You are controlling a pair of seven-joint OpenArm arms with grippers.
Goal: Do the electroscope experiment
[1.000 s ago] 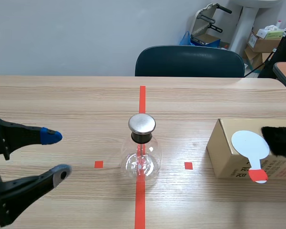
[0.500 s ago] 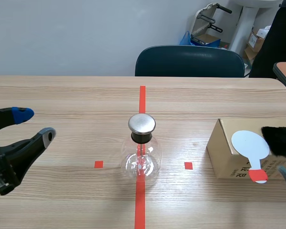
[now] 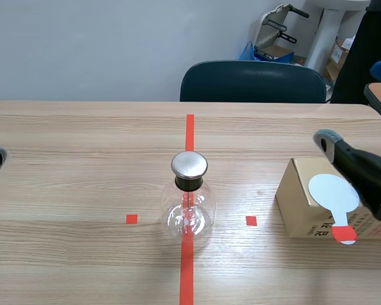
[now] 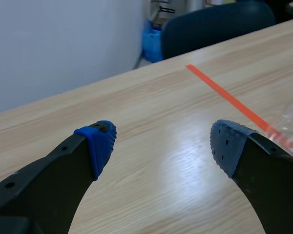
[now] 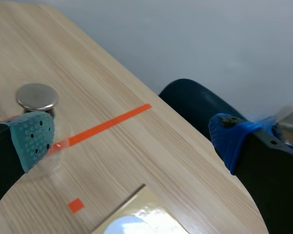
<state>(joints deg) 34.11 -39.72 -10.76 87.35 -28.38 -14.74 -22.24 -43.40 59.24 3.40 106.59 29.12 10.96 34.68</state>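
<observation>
Task looked barely begun, no contact with anything yet. The electroscope [image 3: 188, 213], a clear glass flask with a round metal cap [image 3: 189, 164], stood upright on the red centre tape line [image 3: 189, 130] in the middle of the table [image 3: 82, 127], between the two small red squares, with nothing touching it. Foil leaves inside were too small to read, so I could not tell charged from uncharged. The white round paddle [image 3: 333, 192] with a red handle lay flat on top of the cardboard box [image 3: 301, 206], to the robot's right of the flask and apart from it, not picked up. The right gripper [image 5: 132, 135] was up above the box, fingers spread wide and holding nothing; its wrist view looked down over the cap and a corner of the box. The left gripper [image 4: 162, 140] sat at the far left table edge, well away from the flask, fingers partly open and empty. Judged left to do: grasp the paddle by its handle, lift it off the box, get it charged if the routine needs that, then bring the disc to the metal cap and watch the leaves. So essentially all steps remained.
</observation>
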